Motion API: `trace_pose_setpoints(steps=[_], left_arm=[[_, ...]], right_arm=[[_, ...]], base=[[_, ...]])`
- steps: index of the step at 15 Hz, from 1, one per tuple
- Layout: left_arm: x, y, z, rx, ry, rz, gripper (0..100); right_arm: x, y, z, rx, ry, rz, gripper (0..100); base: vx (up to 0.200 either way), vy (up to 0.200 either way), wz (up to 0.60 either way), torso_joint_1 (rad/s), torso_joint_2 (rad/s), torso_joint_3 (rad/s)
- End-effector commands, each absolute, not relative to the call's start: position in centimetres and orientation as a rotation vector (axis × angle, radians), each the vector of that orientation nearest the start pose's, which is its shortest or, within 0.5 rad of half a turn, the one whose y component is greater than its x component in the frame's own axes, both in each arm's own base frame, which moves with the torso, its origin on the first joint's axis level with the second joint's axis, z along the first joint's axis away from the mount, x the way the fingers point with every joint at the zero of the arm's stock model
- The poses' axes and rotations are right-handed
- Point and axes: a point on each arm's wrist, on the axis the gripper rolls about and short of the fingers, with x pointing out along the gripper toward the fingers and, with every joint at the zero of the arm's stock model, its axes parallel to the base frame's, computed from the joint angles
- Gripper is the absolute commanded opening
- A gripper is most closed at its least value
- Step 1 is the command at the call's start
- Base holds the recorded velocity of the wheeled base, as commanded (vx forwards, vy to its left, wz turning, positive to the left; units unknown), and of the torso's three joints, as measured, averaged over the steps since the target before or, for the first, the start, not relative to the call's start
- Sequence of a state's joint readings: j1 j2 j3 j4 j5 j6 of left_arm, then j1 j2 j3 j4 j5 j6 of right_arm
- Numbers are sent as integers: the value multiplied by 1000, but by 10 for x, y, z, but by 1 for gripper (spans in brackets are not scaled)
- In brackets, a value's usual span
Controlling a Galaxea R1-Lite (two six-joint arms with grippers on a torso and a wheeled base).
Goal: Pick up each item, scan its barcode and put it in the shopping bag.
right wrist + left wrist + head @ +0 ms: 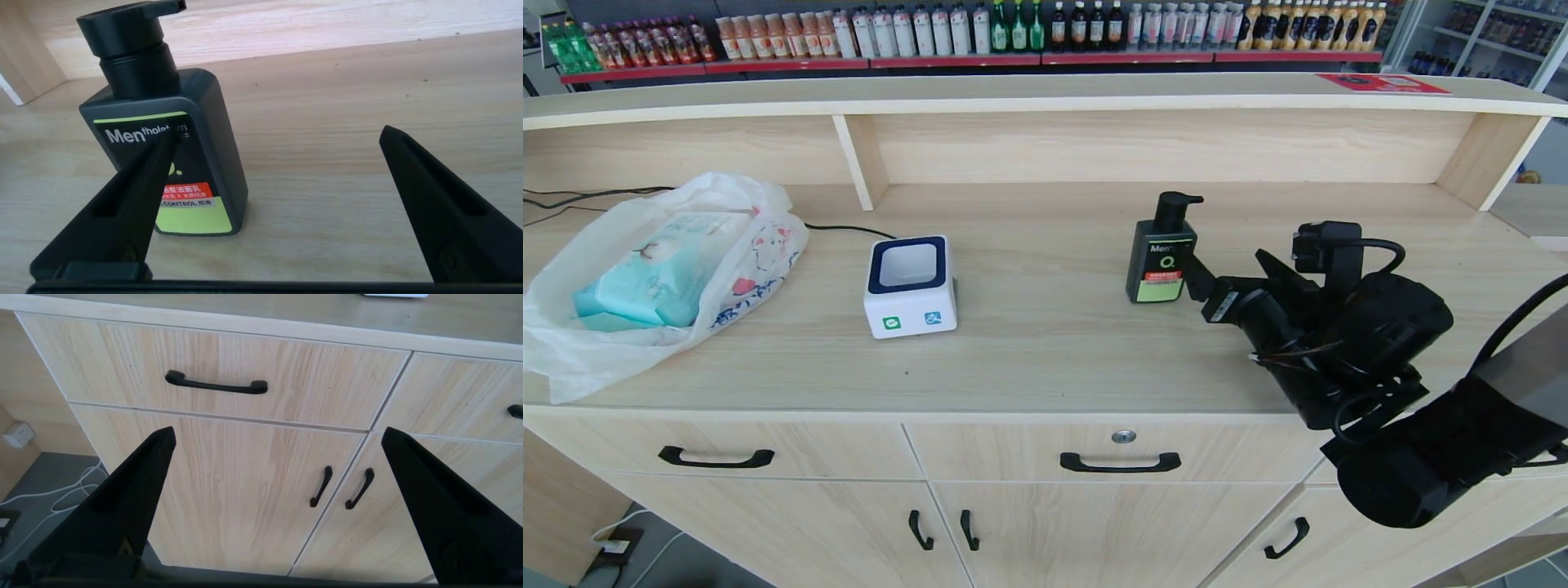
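Sitting beside the dark grey pump bottle (1161,261) on the pale wooden bench (1045,327), right end effector (1229,273) was apart. Left end effector (279,437) was apart too.

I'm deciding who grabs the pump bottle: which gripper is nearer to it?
Right. The right gripper is right at the pump bottle, jaws open toward it; the left gripper is back from the counter, facing the cabinet doors.
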State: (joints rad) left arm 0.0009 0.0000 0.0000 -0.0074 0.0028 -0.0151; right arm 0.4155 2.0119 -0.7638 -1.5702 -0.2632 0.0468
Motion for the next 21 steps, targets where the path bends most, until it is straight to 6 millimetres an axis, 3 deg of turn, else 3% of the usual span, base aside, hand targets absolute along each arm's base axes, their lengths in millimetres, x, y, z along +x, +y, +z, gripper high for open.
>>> trace_pose_setpoints(steps=[1,21], left_arm=[[-23,0,76,-15,-8,3,100],[-23,0,76,-15,-9,3,100]], right_arm=[[325,134,162,154,-304,150,100],[342,127,156,169,-307,92,100]], base=[[0,0,0,0,0,0],[0,0,0,0,0,0]])
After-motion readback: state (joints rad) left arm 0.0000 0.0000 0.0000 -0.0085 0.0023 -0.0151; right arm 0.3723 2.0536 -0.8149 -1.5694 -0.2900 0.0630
